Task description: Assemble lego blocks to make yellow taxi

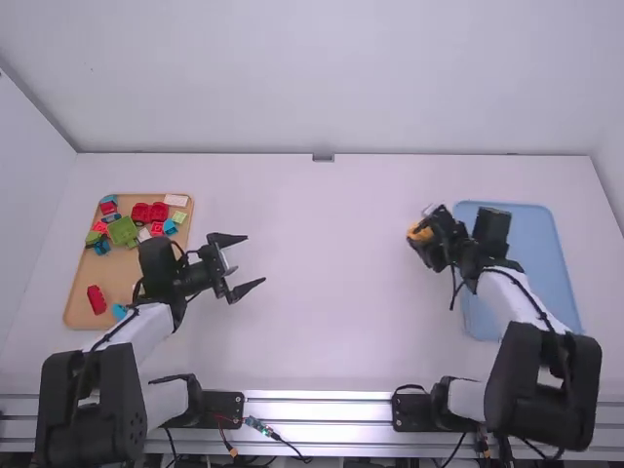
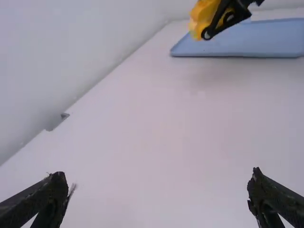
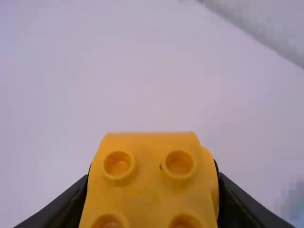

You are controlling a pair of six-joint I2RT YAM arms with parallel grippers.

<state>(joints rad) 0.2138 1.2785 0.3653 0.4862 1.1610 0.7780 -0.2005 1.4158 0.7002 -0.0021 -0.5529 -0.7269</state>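
My right end effector (image 3: pixel 153 171) grips the yellow block (image 3: pixel 148 197) — the blue tray (image 1: pixel 534 244) lies near, toward three o'clock, high view.

Yellow block (image 3: pixel 149 194): held between fingers of right gripper (image 1: pixel 424 232), raised above table (image 1: pixel 322 292). We see orange-yellow body, studs facing wrist camera, two nearer bottom edge partly cut off.

Tan tray (image 1: pixel 117 268): we count large green block (image 1: pixel 122 231) among closely grouped red, blue, white and lime pieces at far end. Red block (image 1: pixel 96 299) lies apart, near tray's near end; blue block (image 1: pixel 119 311) just beside it, partly hidden.
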